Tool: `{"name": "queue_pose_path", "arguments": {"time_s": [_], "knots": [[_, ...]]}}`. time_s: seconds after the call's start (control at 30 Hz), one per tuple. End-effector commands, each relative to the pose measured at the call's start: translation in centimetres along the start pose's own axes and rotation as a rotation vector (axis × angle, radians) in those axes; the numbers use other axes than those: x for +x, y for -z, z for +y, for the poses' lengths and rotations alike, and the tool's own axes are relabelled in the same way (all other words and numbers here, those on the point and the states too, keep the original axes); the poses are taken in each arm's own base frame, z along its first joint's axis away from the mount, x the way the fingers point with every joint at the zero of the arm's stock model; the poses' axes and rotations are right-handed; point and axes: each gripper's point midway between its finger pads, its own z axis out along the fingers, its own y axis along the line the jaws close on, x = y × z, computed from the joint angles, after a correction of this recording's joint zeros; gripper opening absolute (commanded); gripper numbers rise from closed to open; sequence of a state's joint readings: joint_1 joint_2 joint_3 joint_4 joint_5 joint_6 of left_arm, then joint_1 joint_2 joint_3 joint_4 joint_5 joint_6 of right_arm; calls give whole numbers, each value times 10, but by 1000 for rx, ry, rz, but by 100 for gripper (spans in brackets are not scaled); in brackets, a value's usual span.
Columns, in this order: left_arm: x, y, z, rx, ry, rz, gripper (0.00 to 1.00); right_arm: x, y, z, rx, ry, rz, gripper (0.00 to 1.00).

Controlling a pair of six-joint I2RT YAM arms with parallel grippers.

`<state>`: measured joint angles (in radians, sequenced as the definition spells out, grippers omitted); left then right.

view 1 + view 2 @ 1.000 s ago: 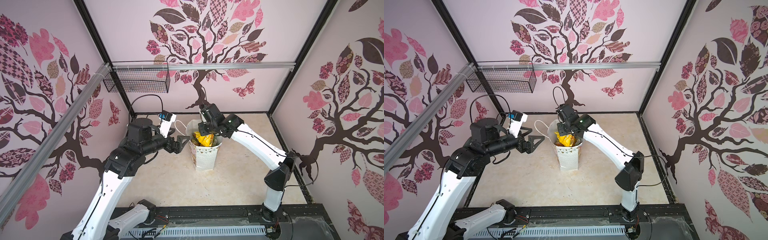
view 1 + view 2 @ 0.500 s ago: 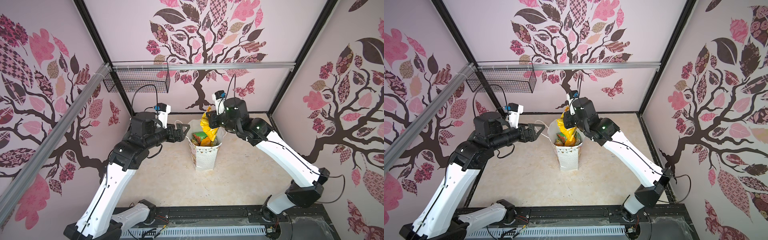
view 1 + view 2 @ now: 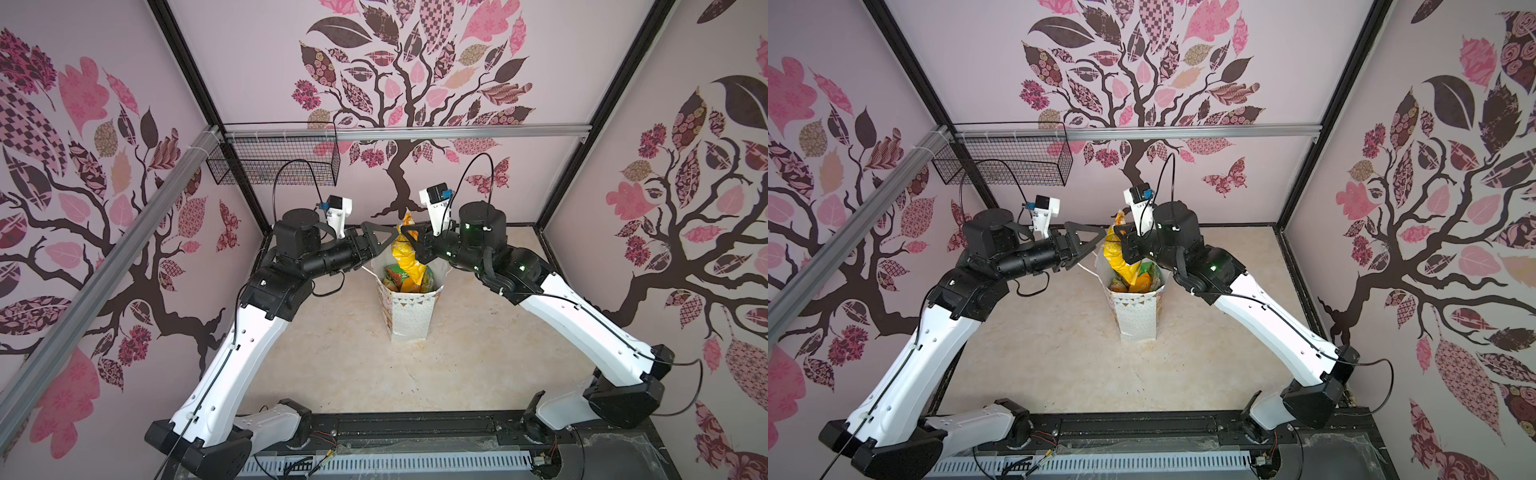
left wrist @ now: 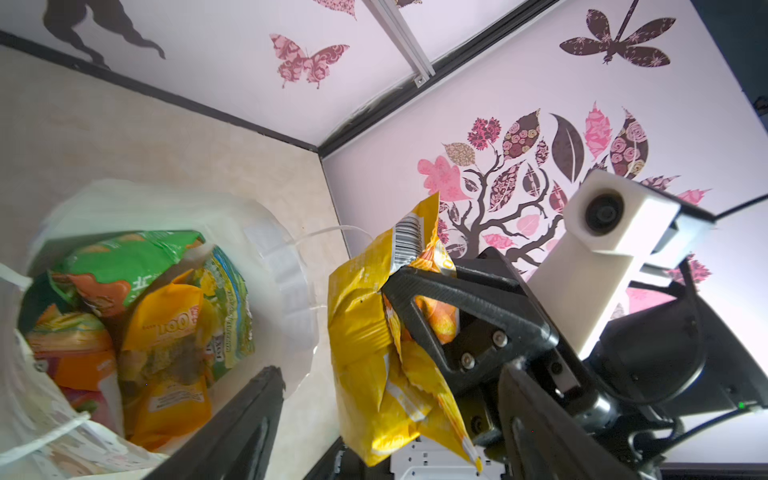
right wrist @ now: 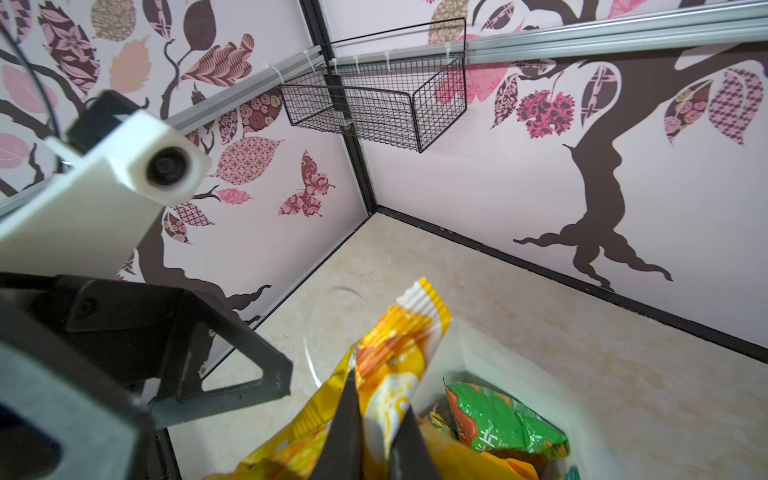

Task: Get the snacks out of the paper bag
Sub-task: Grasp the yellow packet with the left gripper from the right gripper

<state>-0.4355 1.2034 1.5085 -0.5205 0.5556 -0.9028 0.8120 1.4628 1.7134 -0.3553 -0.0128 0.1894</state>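
Now the right gripper [image 3: 406, 237] is clamped tight on a crinkly yellow foil snack packet [image 3: 402, 254], and the packet dangles from its jaws. Facing it, the left gripper [image 3: 383, 246] has its jaws apart, tips just beside that packet; touching or not, can't tell. Right below both grippers stands the tall white paper bag [image 3: 409, 318] with bunting print, upright on the beige desk [image 3: 478, 353]. Inside it, beneath the right gripper, sit a green foil packet [image 4: 124, 266] and an orange foil packet [image 4: 83, 365], among others.
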Motion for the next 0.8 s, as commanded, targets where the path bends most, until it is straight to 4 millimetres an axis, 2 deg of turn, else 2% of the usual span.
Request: {"name": "queue_pose_path", "arguments": {"time_s": [0.0, 0.37, 0.47, 0.63, 0.73, 0.77], "knots": [[4, -8, -2, 59, 44, 31, 73, -14, 4, 10, -34, 16, -46, 0], [24, -27, 12, 76, 89, 147, 45, -12, -2, 11, -32, -8, -37, 0], [27, -30, 13, 83, 94, 166, 36, -11, -2, 10, -28, -11, -34, 0], [26, -29, 12, 83, 76, 159, 14, -8, 0, 9, -26, -15, -29, 0], [24, -27, 10, 86, 56, 145, 1, -10, 5, 8, -22, -12, -37, 6], [23, -26, 9, 88, 47, 141, 0, -11, 7, 8, -20, -12, -40, 9]]}}
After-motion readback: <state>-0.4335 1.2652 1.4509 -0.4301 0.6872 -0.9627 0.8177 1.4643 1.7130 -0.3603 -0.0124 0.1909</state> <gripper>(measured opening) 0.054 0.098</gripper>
